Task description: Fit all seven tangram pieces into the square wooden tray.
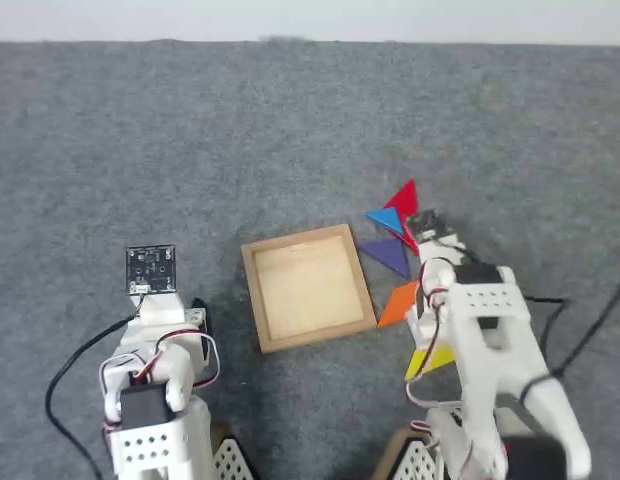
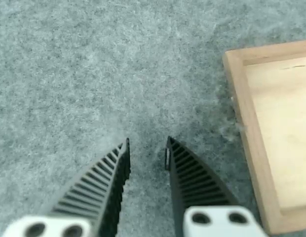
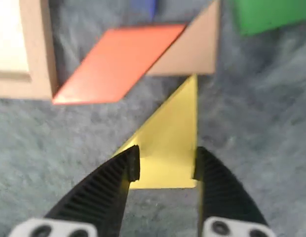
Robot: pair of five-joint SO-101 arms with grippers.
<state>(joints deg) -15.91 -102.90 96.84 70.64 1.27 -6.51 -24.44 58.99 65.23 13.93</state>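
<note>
Grey mat covers the table. The square tray, pale wood with a raised rim, sits mid-table. The pieces lie on the mat at its right: orange parallelogram touching the rim, tan triangle against it, green piece, purple, red and blue triangles. Right gripper is parted astride the yellow triangle. Left gripper hangs slightly apart over bare mat left of the tray
</note>
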